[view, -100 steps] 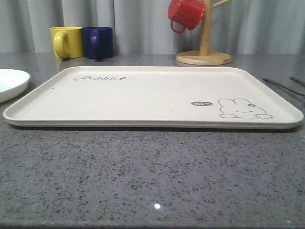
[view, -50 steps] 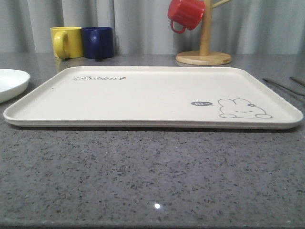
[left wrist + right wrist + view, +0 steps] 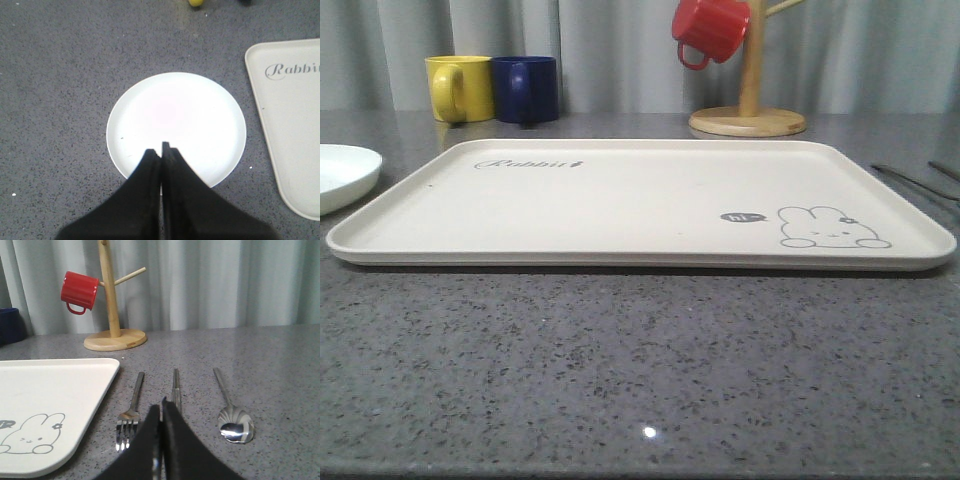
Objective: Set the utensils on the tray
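Note:
The cream tray with the rabbit drawing lies bare in the middle of the table. A white plate sits on the table to its left, and my left gripper hangs shut above the plate's near edge, holding nothing. To the right of the tray lie a fork, a knife and a spoon, side by side on the table. My right gripper is shut over the near end of the knife, between fork and spoon.
A yellow mug and a blue mug stand at the back left. A red mug hangs on a wooden stand behind the tray. Grey speckled tabletop stretches in front of the tray.

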Controlling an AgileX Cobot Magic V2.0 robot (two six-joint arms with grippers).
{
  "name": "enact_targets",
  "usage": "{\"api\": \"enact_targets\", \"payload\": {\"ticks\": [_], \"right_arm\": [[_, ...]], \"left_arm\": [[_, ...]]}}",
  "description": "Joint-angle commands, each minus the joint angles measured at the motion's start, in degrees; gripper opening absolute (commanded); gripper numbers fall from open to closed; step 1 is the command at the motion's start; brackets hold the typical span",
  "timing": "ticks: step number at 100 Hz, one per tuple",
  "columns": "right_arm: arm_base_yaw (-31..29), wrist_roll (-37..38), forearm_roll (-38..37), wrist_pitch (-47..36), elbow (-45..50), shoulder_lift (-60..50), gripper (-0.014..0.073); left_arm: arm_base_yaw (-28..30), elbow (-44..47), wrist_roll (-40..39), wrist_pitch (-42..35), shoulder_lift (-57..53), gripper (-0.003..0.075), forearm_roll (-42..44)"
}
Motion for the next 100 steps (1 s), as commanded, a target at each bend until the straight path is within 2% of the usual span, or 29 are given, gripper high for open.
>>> {"api": "enact_targets", "payload": {"ticks": [1, 14, 19, 26, 38, 45, 69, 100], "right_arm": [[-0.3, -0.3, 0.1, -4.8, -1.1, -1.3, -0.0068], [-0.3, -0.3, 0.1, -4.8, -1.1, -1.3, -0.0068], [-0.3, -0.3, 0.1, -4.8, -1.1, -1.3, -0.0068], [-0.3, -0.3, 0.1, -4.8, -1.1, -1.3, -0.0068], [-0.3, -0.3, 0.1, -4.8, -1.1, -1.3, -0.0068], [-0.3, -0.3, 0.1, -4.8, -1.1, -1.3, -0.0068], [-0.3, -0.3, 0.1, -4.8, -1.1, -1.3, -0.0068], [-0.3, -0.3, 0.1, -4.8, -1.1, -1.3, -0.0068]], "left_arm": [[0.1, -2.2, -0.1, -2.3, 2.3, -0.0017, 0.2], [0.1, -2.2, -0.1, -0.8, 5.2, -0.0011, 0.2], [0.1, -2.2, -0.1, -0.3, 5.9, 0.0015, 0.2], [0.1, -2.2, -0.1, 0.2, 6.4, 0.0099, 0.2], [0.1, -2.2, -0.1, 0.3, 6.5, 0.0318, 0.2], [0.1, -2.2, -0.1, 0.2, 6.5, 0.0392, 0.2], [1.2, -2.8, -1.0, -3.4, 8.6, 0.0401, 3.0], [10.0, -9.8, -2.0, -2.3, 23.5, 0.0401, 0.0]]}}
